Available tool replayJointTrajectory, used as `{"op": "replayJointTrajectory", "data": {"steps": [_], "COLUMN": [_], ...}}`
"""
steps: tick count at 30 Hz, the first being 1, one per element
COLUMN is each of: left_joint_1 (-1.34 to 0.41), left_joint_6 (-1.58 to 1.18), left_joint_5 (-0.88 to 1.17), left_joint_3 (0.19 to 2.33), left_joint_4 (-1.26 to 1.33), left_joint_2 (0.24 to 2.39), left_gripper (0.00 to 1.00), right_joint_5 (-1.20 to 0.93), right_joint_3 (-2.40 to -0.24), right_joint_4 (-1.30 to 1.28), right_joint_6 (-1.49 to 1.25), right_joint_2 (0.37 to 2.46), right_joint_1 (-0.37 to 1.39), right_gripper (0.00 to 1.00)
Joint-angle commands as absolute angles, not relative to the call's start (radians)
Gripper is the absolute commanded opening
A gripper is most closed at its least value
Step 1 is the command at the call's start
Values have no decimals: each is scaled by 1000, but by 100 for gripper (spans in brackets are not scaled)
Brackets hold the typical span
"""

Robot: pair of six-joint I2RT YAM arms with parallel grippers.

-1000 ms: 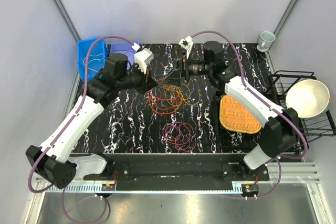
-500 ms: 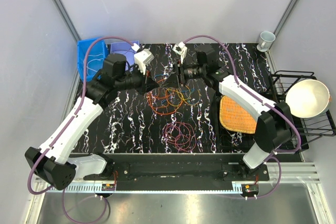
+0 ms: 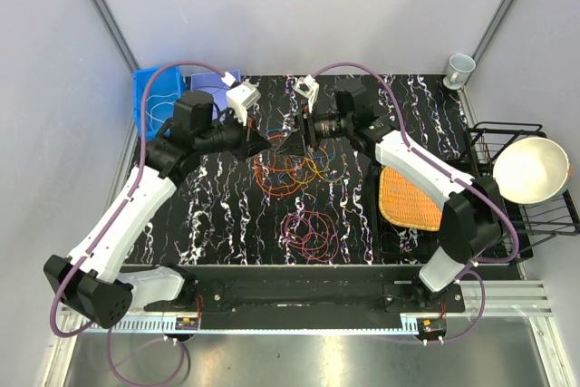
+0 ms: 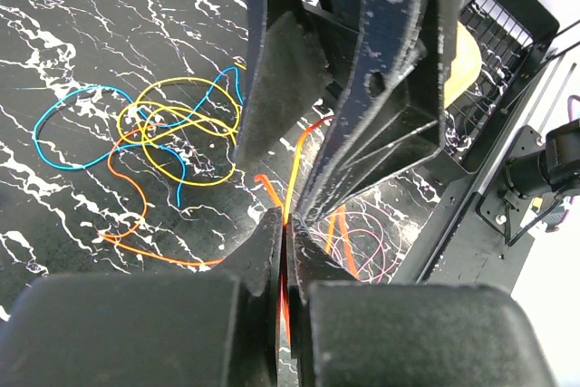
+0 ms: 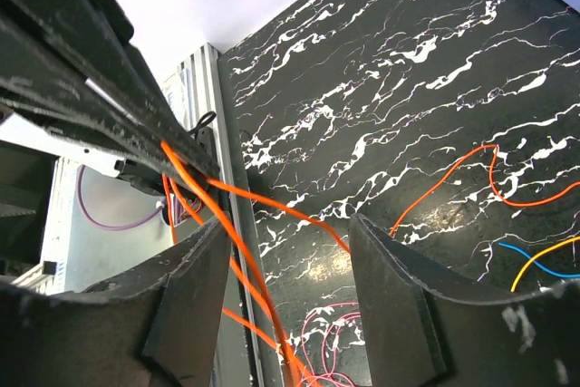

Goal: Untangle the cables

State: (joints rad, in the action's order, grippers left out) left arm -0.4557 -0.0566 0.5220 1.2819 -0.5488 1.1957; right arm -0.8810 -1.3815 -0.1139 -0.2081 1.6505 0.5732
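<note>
Since the earlier frame, the right gripper [image 3: 292, 136] had moved only slightly, staying close to the left gripper [image 3: 267, 142] over the far middle of the table [image 3: 217, 215]. Both met well above the tangle.

The fingers of the left gripper were pressed together on the orange cable [image 4: 292, 174], which rose from between their tips. The right gripper's fingers [image 5: 195, 296] stood apart, and the same orange cable passed through the gap between them without being clamped.

On the table below lay the rest of the tangle: the yellow cable [image 4: 172, 120] and the blue cable [image 4: 63, 115] were looped over each other, with more orange strands crossing them. The magenta cable [image 3: 311, 231] lay as a separate heap nearer to the bases, apart from this tangle.

At the far left corner stood a blue bin [image 3: 140, 88], and thin loops of a pale cable [image 3: 161, 101] were inside it. A woven orange basket [image 3: 412, 197] lay on the right side of the table, partly under the right arm. Beyond the right edge, a black wire rack [image 3: 498, 129] held a cream bowl [image 3: 530, 169]. A small cup [image 3: 459, 68] stood at the far right corner; what was in it I could not tell.
</note>
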Motion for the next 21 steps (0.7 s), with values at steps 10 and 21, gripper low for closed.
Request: {"op": "replayJointTrajectory", "data": {"steps": [10, 21], "left_joint_1": [-405, -396], "left_joint_6": [-120, -150], "left_joint_5": [703, 521], "left_joint_3": [1275, 1279], "left_joint_4": [-428, -472], "left_joint_2": [1206, 1201], "left_gripper": [0, 26], "right_joint_5": [-940, -890], "right_joint_3": [-1411, -1419], "right_joint_4": [-110, -107], "right_joint_6": [-176, -202], "right_joint_2": [1643, 1638], "right_joint_1": [610, 612], "right_gripper": [47, 0]}}
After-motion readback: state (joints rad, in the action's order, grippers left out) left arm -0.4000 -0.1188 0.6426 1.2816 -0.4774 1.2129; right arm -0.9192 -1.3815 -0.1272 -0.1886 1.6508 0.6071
